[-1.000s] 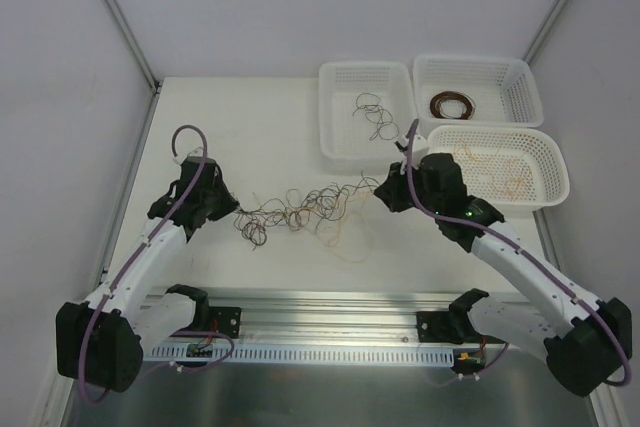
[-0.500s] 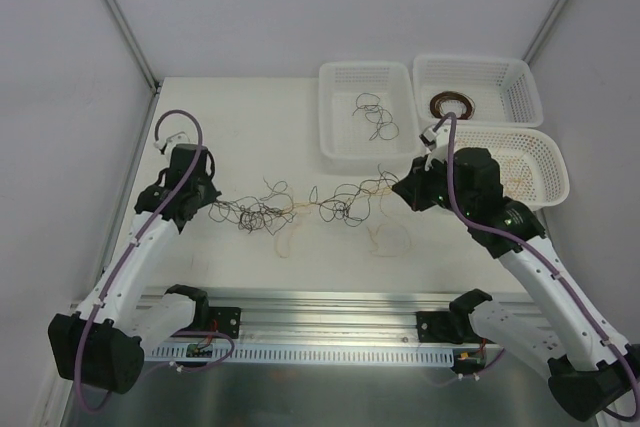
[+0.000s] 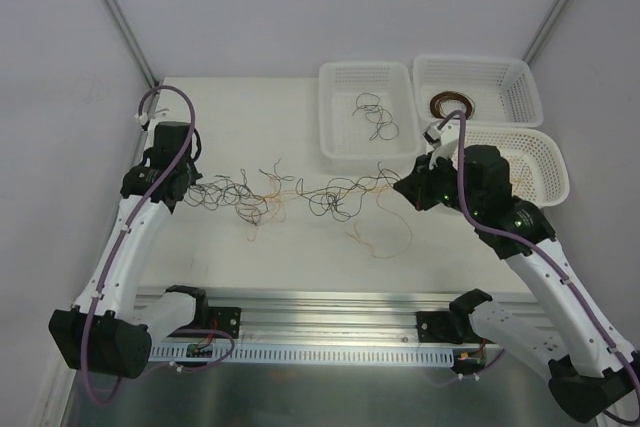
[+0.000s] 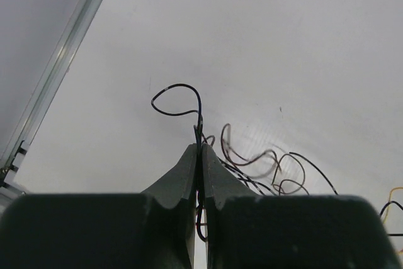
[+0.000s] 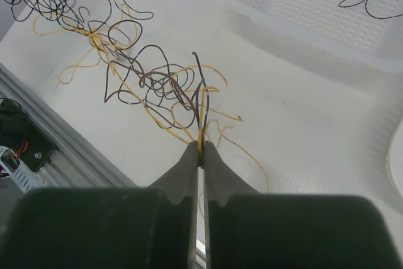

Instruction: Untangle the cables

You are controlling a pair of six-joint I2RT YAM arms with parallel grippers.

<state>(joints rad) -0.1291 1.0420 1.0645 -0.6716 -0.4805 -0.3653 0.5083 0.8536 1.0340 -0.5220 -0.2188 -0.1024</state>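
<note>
Fingers (image 5: 187, 168) pinch tight on the cables (image 3: 330, 192) at both ends.
Pull the left gripper (image 4: 200, 148) and right gripper (image 5: 200, 146) apart slowly, so they slide loose, not snap.

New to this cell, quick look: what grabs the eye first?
A tangle of cables, thin black, brown and yellow curls, is strung across the middle of the table. The left gripper pinches its left end and the right gripper its right end, both shut on strands. Three white baskets at the far right hold sorted wires.
</note>
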